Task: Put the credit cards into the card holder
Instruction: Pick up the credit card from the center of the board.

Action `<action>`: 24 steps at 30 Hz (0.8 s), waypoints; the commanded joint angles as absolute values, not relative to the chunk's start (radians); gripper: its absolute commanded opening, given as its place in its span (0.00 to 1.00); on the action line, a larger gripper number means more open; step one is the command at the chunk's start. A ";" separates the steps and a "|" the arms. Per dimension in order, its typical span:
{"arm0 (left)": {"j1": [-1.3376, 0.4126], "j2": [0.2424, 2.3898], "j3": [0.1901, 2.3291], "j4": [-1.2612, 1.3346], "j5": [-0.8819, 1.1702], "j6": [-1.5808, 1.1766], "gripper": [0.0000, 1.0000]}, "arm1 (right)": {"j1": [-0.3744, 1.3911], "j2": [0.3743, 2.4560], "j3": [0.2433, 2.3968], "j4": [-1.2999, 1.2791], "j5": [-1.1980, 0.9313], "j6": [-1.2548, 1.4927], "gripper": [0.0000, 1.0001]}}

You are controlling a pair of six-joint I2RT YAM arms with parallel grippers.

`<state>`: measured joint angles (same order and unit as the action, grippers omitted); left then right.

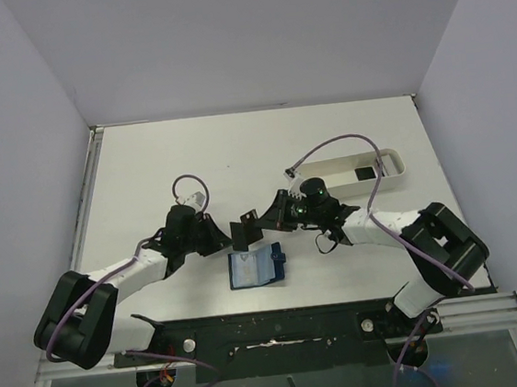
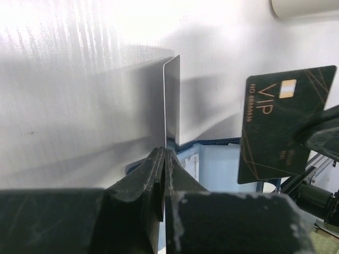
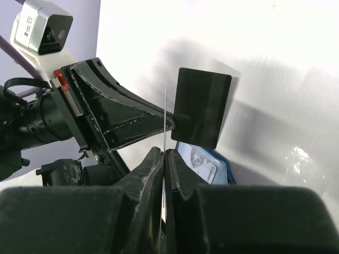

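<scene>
Both grippers hold a credit card above the open card holder (image 1: 255,268). My left gripper (image 2: 165,153) is shut on a card seen edge-on (image 2: 171,100); the right wrist view shows this same card as a black face with a stripe (image 3: 201,108). My right gripper (image 3: 164,153) is shut on a second credit card, a thin edge (image 3: 166,114) here and a dark "VIP" face (image 2: 283,121) in the left wrist view. From above, the left gripper (image 1: 229,234) and right gripper (image 1: 263,219) nearly meet, with a dark card (image 1: 243,233) between them. The holder's light blue inside (image 2: 222,164) (image 3: 204,161) lies below.
A long white oval tray (image 1: 394,163) sits at the back right with a dark card (image 1: 365,173) inside; its rim (image 2: 302,8) shows in the left wrist view. A purple cable (image 1: 346,143) loops over the right arm. White walls close in the table.
</scene>
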<state>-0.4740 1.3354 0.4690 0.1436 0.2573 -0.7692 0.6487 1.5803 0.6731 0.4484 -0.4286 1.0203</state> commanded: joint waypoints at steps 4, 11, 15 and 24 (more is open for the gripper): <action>-0.467 1.266 0.589 -0.007 0.303 -0.757 0.00 | 0.687 1.400 0.711 0.179 -0.326 0.939 0.00; -0.471 1.188 0.598 -0.138 0.357 -0.779 0.00 | 0.759 1.373 0.710 0.044 -0.236 0.930 0.00; -0.473 1.165 0.554 -0.126 0.460 -0.811 0.00 | 0.769 1.351 0.703 -0.023 -0.154 0.913 0.00; -0.501 1.189 0.478 -0.093 0.551 -0.844 0.00 | 0.774 1.309 0.670 -0.112 -0.058 0.892 0.00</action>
